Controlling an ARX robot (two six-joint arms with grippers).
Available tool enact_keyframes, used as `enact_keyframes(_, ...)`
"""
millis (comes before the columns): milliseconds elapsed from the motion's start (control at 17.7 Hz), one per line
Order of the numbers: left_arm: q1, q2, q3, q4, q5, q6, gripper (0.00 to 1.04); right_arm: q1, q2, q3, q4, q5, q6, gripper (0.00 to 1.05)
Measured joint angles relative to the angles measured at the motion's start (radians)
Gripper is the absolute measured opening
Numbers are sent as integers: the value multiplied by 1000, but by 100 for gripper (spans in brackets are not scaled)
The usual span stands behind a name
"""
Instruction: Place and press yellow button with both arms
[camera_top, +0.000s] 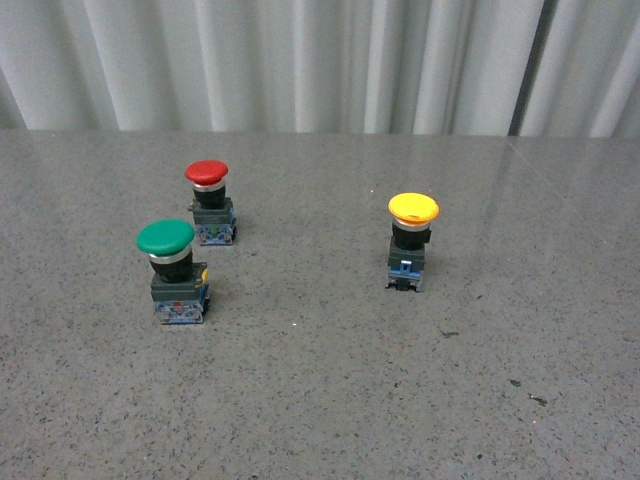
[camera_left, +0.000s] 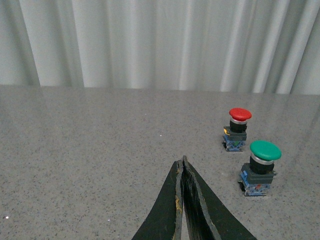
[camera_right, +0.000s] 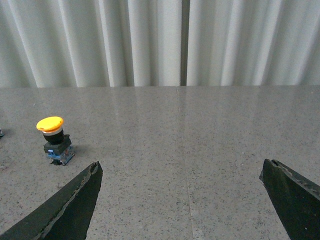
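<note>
Start of pick step: left claw (camera_left: 182, 167) pinched closed and empty, right claw (camera_right: 181, 170) spread wide and empty, yellow button (camera_top: 411, 240) upright on table (camera_top: 320, 400) right of centre, untouched, so next the right claw probably needs to reach in and grip its body.

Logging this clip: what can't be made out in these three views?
Front view: both arms lie outside the frame.
Left wrist view: the yellow button falls outside it; the frame edge cuts the shut left end effector.
Right wrist view: the frame edge cuts the open right end effector.
</note>
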Motion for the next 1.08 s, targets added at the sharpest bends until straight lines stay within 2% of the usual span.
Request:
enact_keyframes(113,0,-36,0,-47,0,0,2,0,0,0,0,0,0,98)
enact_keyframes(170,0,-143,1,-200,0,0,2,0,0,0,0,0,0,98)
enact_keyframes(623,2,-178,1,-194,0,1,2,0,0,0,0,0,0,98)
enact_keyframes(679,2,-178,1,-194,0,0,5,0,0,0,0,0,0,98)
enact_keyframes(1075,2,-178,1,-194,0,1,81,0,0,0,0,0,0,98)
